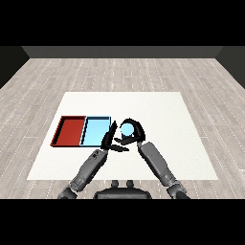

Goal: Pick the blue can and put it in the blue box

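Head view, the only one on offer: the blue can is seen just right of the light blue tray, held up near the tray's right edge rather than inside it. The right hand is curled round the can, thumb and fingers wrapped on either side. The left hand is held close by with fingers fairly straight, nothing pinched in it, tips up beside the tray's right wall. The red tray sits touching the blue one on its left, both on the white table.

The handover from right hand to left looks like the step in hand — the can probably then needs to be moved leftward over the blue tray and lowered before the left fingers are let go. The left hand sits open near the can, so it's likely best kept there to take it.

The can's round top is faced toward the camera, so its long axis appears roughly upright, maybe tipped a bit — hard to be sure.
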`<action>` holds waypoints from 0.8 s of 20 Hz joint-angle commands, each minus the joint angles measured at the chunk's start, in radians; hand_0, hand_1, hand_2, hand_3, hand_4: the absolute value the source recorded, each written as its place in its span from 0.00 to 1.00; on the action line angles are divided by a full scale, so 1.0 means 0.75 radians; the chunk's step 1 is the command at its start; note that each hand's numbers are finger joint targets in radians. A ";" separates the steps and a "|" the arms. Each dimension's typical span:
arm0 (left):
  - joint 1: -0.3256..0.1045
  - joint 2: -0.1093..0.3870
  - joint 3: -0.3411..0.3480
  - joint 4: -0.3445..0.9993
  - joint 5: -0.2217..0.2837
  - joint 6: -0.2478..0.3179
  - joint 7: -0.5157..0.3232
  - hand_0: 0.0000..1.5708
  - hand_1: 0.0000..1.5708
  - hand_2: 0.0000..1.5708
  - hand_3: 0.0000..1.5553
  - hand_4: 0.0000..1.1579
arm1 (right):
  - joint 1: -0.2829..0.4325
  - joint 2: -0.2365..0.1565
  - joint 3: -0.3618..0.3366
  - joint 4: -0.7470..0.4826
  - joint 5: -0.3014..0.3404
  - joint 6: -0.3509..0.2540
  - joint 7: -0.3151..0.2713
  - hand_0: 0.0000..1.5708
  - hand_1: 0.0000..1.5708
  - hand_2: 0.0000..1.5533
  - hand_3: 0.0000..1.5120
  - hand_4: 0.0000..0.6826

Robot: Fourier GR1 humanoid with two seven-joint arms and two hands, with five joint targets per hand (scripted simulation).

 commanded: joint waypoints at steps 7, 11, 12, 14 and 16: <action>-0.123 0.000 -0.138 0.073 0.130 0.145 0.020 0.00 0.00 0.00 0.00 0.00 | -0.087 0.009 0.104 0.074 -0.074 -0.106 -0.029 0.91 0.91 0.92 0.92 0.92; -0.148 0.000 -0.136 0.203 0.162 0.063 -0.120 0.00 0.00 0.00 0.00 0.00 | -0.009 0.010 0.249 0.009 -0.052 -0.169 -0.016 0.90 0.90 0.93 0.92 0.92; -0.078 0.000 -0.118 0.125 0.137 0.030 -0.089 0.00 0.00 0.00 0.00 0.00 | -0.093 0.010 0.192 -0.033 -0.047 -0.165 0.086 0.90 0.90 0.93 0.92 0.92; -0.130 0.000 -0.236 0.119 0.216 0.159 -0.146 0.00 0.00 0.00 0.00 0.00 | -0.084 0.010 0.200 0.083 -0.012 -0.135 -0.041 0.89 0.89 0.93 0.92 0.91; -0.067 0.000 -0.196 0.048 0.119 0.147 -0.076 0.00 0.00 0.00 0.00 0.15 | -0.081 0.009 0.176 0.057 -0.056 -0.069 -0.017 0.84 0.84 0.92 0.92 0.90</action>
